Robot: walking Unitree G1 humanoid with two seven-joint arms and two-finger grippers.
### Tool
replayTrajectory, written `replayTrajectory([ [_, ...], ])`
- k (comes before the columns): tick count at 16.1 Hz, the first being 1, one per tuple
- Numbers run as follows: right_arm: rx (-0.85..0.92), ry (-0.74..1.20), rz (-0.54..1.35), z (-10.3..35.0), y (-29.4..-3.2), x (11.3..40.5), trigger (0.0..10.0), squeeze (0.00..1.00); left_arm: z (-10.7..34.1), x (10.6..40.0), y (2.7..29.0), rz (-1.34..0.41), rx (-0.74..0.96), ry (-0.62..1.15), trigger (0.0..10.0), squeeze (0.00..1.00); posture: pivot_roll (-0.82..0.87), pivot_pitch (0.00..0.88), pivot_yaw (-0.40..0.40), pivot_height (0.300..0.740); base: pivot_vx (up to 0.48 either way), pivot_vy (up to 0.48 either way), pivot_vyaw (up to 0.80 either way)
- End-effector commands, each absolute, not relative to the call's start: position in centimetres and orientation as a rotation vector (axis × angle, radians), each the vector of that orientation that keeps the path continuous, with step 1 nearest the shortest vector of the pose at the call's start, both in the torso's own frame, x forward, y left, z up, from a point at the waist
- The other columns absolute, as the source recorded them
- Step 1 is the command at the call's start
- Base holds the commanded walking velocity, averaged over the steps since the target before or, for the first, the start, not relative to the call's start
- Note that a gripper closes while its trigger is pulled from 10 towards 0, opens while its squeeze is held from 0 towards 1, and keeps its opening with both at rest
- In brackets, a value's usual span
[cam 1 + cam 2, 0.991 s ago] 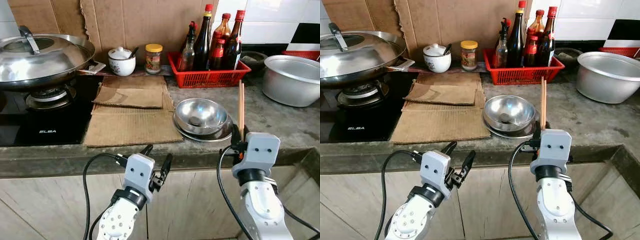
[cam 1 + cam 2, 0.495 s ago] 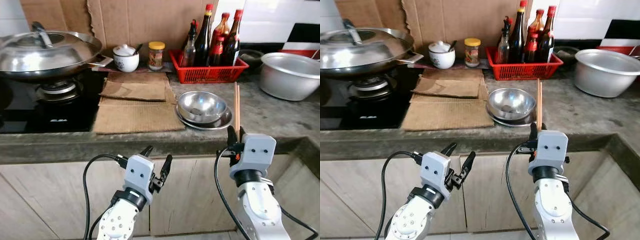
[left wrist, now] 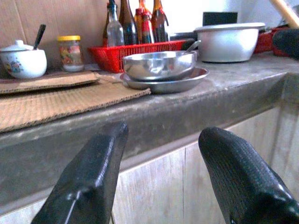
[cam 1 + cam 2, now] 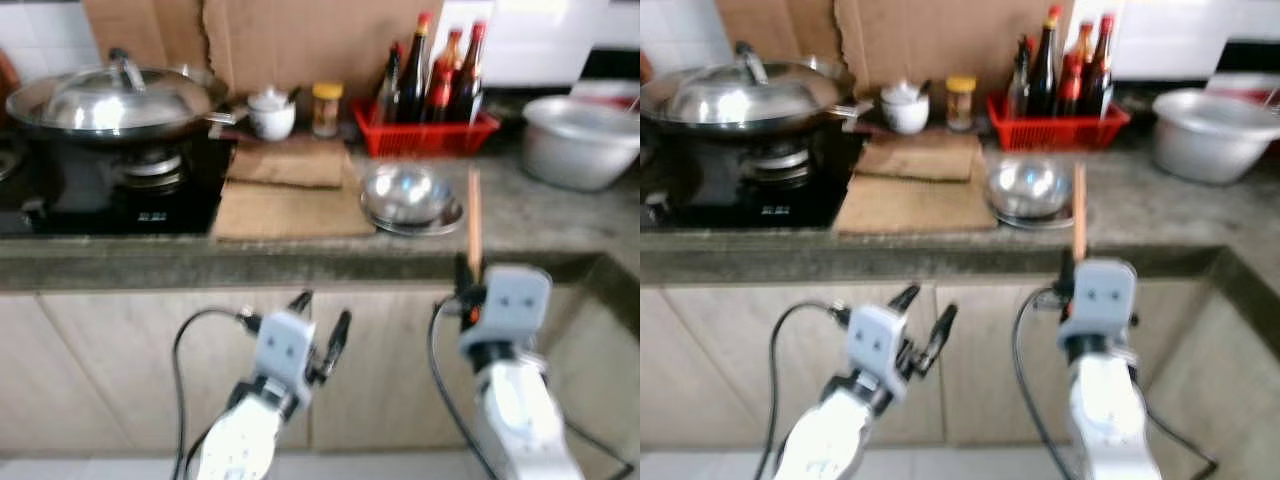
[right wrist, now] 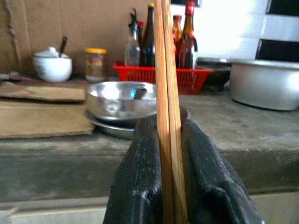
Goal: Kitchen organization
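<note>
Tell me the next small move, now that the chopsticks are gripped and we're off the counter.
Probably turn or step toward wherever the chopsticks belong. The right gripper holds them upright, fingers clamped on both sides, in front of and slightly above the counter edge. The left gripper hangs open and empty. No chopstick holder is recognisable, so look around first.

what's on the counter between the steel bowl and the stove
Flattened brown cardboard sheets lie between the steel bowl and the stove, seen in both eye views.

head views smeared by motion blur, wrist views sharper, white wall tiles glaring
</note>
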State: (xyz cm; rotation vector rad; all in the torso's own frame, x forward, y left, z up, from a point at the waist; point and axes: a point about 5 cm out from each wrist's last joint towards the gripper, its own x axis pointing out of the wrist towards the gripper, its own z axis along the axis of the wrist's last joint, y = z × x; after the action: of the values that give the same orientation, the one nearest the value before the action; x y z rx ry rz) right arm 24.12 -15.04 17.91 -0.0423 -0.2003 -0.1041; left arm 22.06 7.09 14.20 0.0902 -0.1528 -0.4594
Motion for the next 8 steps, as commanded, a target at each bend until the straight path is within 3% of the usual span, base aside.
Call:
replayTrajectory([
  [1, -0.04, -0.219, -0.101, 18.3, -15.0, 24.15, 10.0, 0.0, 14.37, 22.15, 7.12, -0.452, 0.099, -0.16, 10.0, 0.0, 0.07, 0.0, -0.044, 0.74, -0.285, 0.0, 0.0],
  [8, -0.03, -0.218, -0.097, 18.27, -14.86, 24.18, 10.0, 0.0, 14.36, 22.21, 7.09, -0.449, 0.099, -0.158, 10.0, 0.0, 0.07, 0.0, -0.043, 0.74, -0.283, 0.0, 0.0],
])
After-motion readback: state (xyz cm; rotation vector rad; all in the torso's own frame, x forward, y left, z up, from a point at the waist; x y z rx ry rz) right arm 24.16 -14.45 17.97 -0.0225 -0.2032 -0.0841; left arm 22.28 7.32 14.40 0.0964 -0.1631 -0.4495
